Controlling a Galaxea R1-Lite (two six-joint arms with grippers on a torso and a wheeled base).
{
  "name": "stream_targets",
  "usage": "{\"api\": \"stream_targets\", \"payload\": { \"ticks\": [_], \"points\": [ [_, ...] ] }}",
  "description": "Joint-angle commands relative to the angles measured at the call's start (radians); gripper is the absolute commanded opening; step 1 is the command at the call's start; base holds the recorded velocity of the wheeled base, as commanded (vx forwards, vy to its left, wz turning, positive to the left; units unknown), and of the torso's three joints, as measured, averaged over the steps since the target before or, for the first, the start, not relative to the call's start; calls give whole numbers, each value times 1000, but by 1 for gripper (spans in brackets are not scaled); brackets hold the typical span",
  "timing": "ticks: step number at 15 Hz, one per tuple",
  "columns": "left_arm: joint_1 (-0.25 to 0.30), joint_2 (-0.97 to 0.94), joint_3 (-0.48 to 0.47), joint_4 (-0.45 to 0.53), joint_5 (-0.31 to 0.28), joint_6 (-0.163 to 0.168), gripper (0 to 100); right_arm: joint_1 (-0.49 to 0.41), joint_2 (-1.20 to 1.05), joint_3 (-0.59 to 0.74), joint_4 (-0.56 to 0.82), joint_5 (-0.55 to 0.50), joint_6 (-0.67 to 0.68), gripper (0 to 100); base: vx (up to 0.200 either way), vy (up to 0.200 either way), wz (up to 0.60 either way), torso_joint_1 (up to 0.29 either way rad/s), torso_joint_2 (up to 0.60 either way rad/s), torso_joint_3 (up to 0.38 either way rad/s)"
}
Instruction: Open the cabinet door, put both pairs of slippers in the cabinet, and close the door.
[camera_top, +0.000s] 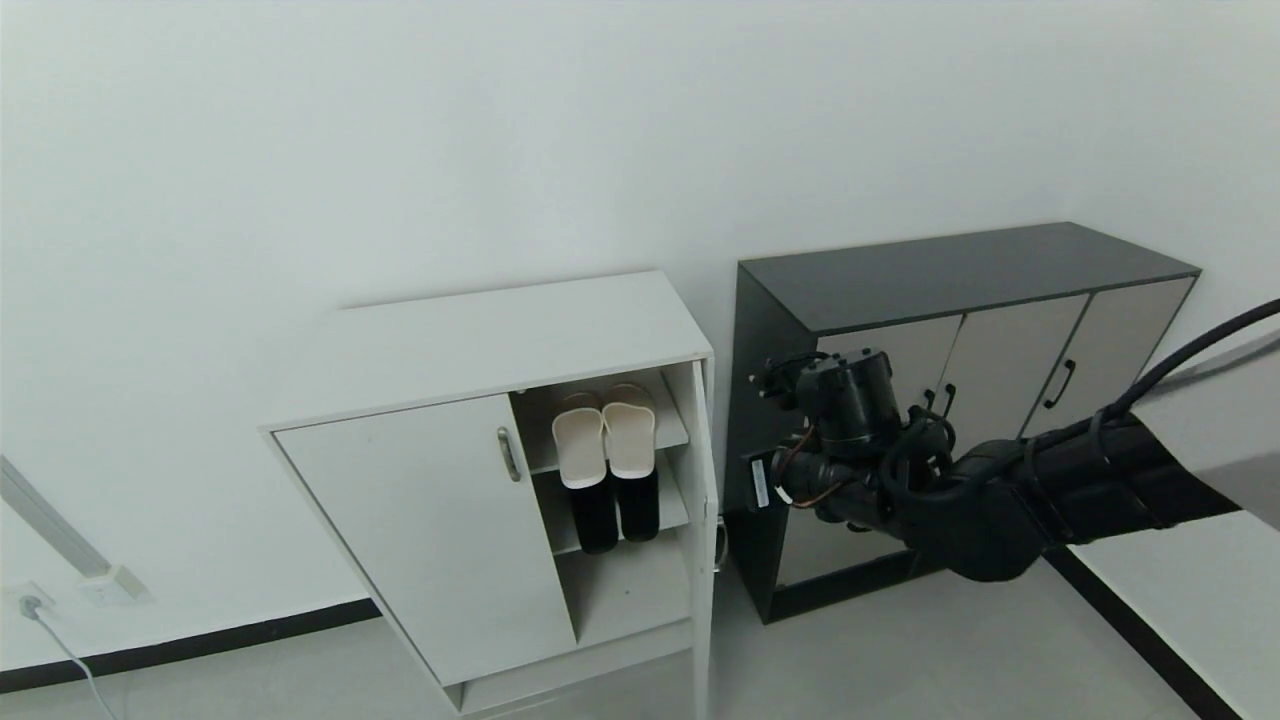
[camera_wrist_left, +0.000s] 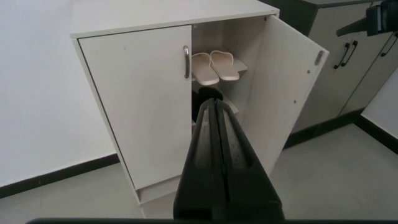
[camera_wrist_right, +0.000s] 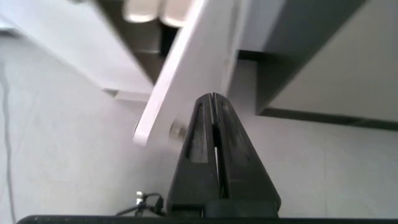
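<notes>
Right gripper: black, matte, wedge-shaped fingers are pressing flat together, grasping nothing, and pointing at the outer face of the open right door, near its free edge. Left gripper: same black wedge, likewise clenched and empty, facing the white smooth-laminate cabinet. Cream flat slippers are lying on the upper shelf and black slippers on the shelf below. Left door is sitting closed, carrying a curved metal handle. A dark grey cabinet with beige doors is standing to the right. White sticker on the right wrist: print too small to read.
</notes>
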Motion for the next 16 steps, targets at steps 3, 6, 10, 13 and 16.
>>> {"api": "stream_targets", "payload": {
  "ticks": [3,6,10,13,16],
  "points": [
    [0,0,0,0,0,-1,0,62,-106,60,1,-1,-9,0,0,0,0,0,0,0],
    [1,0,0,0,0,-1,0,67,-117,83,-4,0,-8,0,0,0,0,0,0,0],
    [0,0,0,0,0,-2,0,71,-117,109,-9,0,0,0,0,0,0,0,0,0],
    [1,0,0,0,0,-2,0,71,-117,112,-9,2,1,0,0,0,600,-5,1,4],
    [0,0,0,0,0,-2,0,71,-117,112,-9,2,0,0,0,0,600,4,1,1]
  ]
}}
